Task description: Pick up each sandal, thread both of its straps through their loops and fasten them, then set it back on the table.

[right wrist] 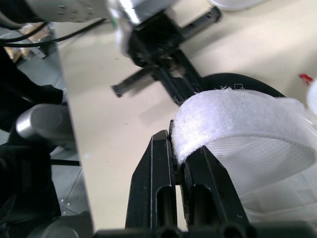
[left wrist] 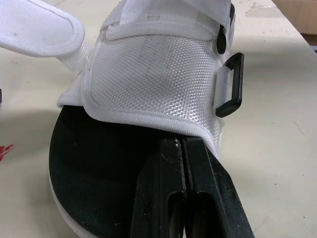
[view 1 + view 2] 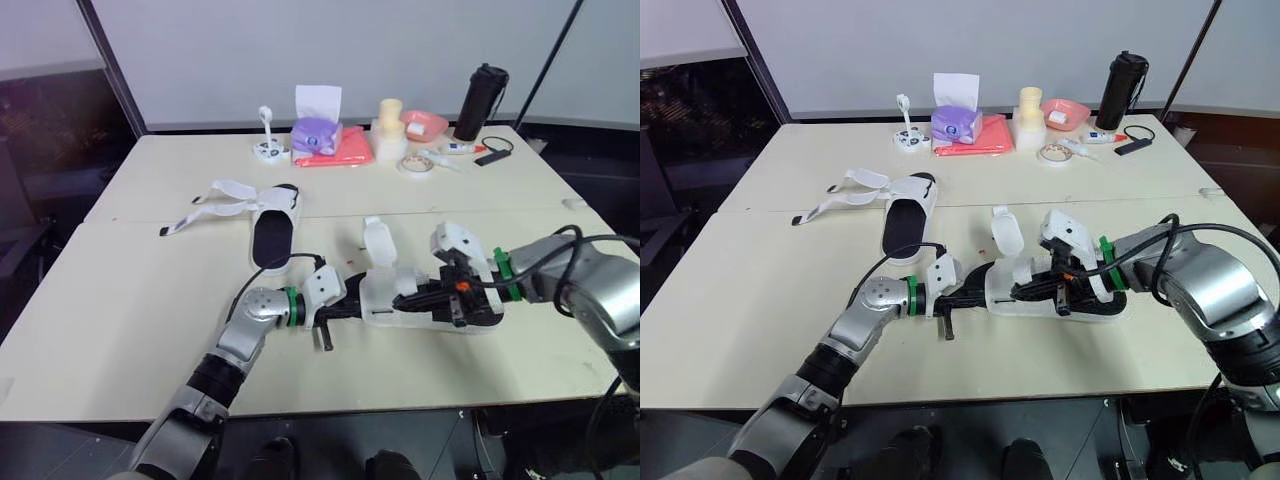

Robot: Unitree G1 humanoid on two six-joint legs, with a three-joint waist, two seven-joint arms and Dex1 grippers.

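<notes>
White strap point(image 1: 237, 124) pinched in right jaws, arms converging.

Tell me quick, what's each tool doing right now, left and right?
Left tool: closed, empty, at the sandal's black sole.
Right tool: closed on the sandal's white strap.

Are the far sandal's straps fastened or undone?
Undone: the far sandal lies flat, its straps splayed sideways across the table, footbed uncovered.
</notes>
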